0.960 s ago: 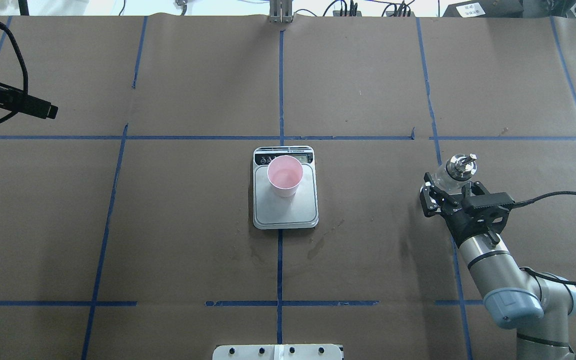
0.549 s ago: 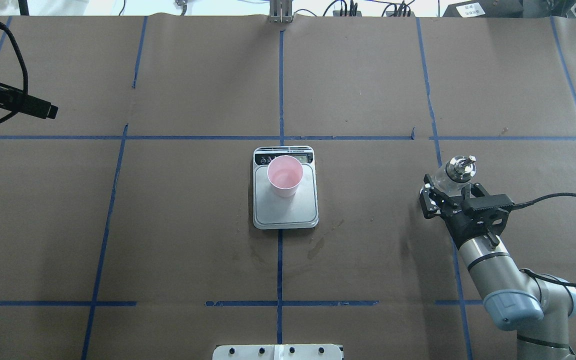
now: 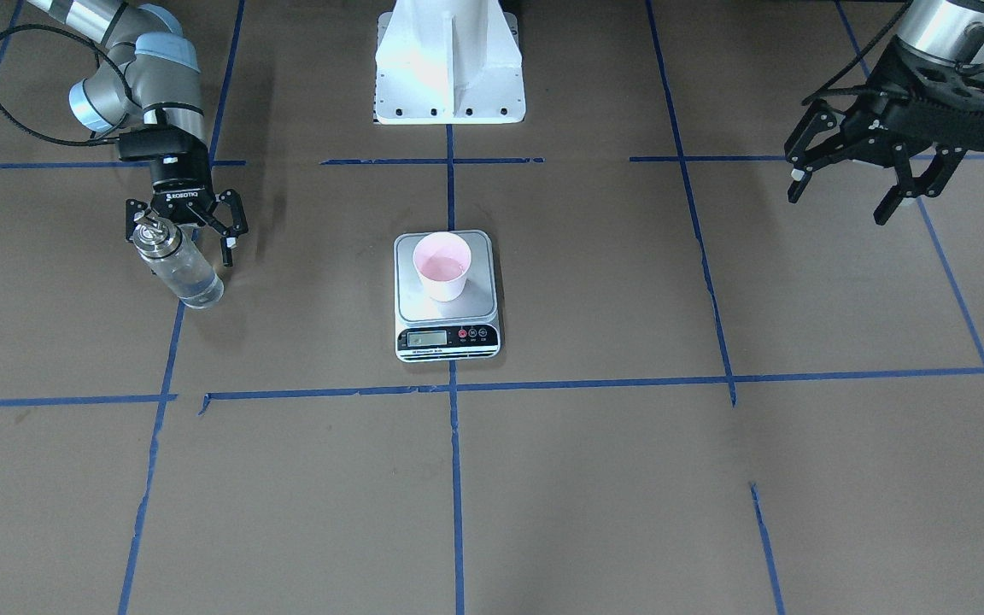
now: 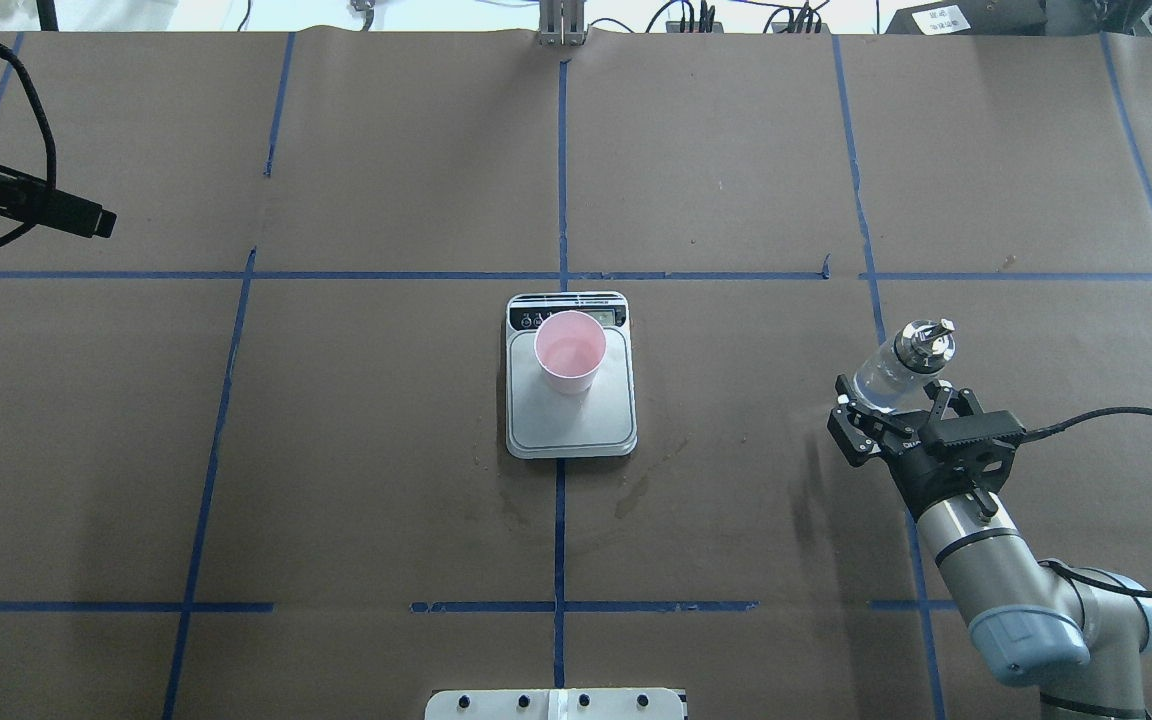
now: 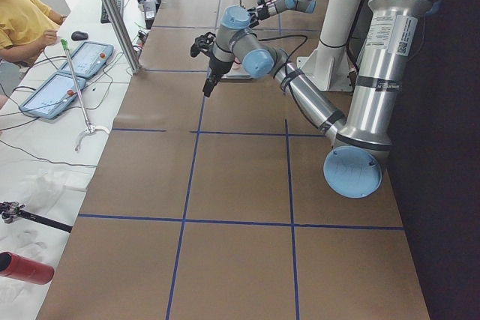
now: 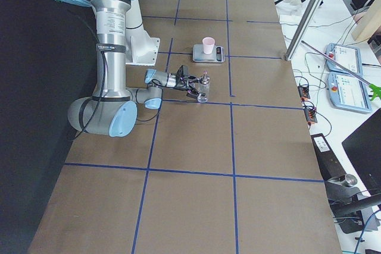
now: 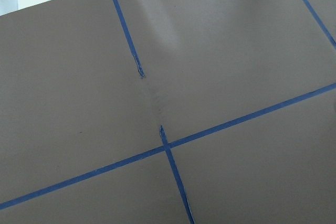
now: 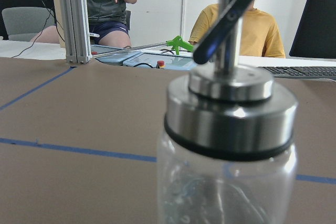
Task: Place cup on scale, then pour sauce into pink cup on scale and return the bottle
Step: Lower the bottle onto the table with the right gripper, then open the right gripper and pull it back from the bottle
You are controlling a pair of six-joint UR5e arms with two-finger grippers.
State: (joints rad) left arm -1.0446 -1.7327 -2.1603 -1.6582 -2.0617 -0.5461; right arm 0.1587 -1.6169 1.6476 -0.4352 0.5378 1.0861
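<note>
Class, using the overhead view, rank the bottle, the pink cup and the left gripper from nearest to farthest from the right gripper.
1. bottle, just ahead of the right gripper
2. cup, on the scale, mid-table
3. left gripper, at the far left

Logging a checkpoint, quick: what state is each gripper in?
Left gripper: open, empty.
Right gripper: open, not gripping the bottle.

Pale pink cup (image 4: pixel 570 352) upright on the silver scale (image 4: pixel 576 428) — clear, silver-capped bottle (image 4: pixel 882 380) stands well apart.
</note>
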